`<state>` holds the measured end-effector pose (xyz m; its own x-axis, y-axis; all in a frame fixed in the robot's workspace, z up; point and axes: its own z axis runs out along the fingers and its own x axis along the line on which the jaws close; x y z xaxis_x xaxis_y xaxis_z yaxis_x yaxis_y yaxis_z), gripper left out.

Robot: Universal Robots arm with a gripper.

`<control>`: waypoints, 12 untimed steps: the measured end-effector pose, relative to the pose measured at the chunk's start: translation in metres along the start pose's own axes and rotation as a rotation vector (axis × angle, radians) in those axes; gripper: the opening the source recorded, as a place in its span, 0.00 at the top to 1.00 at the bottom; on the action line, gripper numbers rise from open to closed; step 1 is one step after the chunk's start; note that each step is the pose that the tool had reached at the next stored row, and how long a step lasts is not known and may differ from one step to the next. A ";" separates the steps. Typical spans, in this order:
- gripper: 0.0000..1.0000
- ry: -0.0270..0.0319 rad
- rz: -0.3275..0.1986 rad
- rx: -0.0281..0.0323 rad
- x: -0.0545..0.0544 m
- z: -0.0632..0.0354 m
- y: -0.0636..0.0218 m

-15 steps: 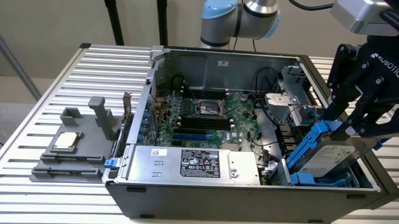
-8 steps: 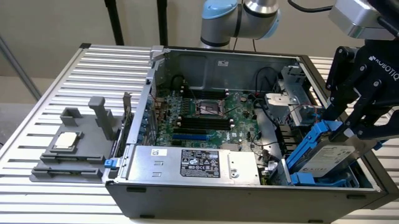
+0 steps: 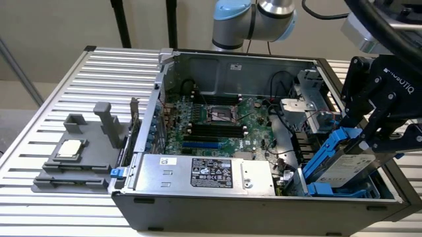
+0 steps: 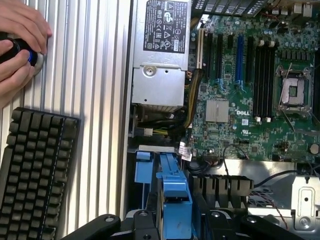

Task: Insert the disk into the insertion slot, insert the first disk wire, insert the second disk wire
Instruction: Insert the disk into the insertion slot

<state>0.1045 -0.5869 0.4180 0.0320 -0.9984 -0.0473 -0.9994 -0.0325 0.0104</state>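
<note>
My gripper (image 3: 362, 146) is shut on the disk (image 3: 347, 167), a silver-grey drive with a white label in a bright blue carrier (image 3: 331, 148). The disk hangs tilted, its lower end down in the front corner of the open computer case on the exterior view's right. There it enters the insertion slot (image 3: 327, 189), a drive cage with blue clips. In the wrist view the blue carrier (image 4: 175, 197) runs between my black fingers (image 4: 142, 222), with a blue cage clip (image 4: 143, 172) beside it. I cannot tell which cables are the disk wires.
The case holds a green motherboard (image 3: 218, 118) and a silver labelled power supply (image 3: 204, 173). A dark grey stand with posts (image 3: 79, 158) sits on the ribbed table at the exterior view's left. In the wrist view, a keyboard (image 4: 35, 175) lies beside the case and a person's hands (image 4: 17, 35) rest on a knob.
</note>
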 end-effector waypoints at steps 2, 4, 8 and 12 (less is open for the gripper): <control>0.60 -0.0019 0.000 0.0001 0.000 0.0034 -0.0003; 0.60 -0.0042 0.000 0.0001 0.000 0.0067 -0.0008; 0.60 -0.0059 0.000 0.0002 0.000 0.0091 -0.0013; 0.67 -0.0064 0.000 0.0003 0.000 0.0095 -0.0013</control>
<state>0.1056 -0.5869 0.4085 0.0321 -0.9980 -0.0537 -0.9994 -0.0327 0.0101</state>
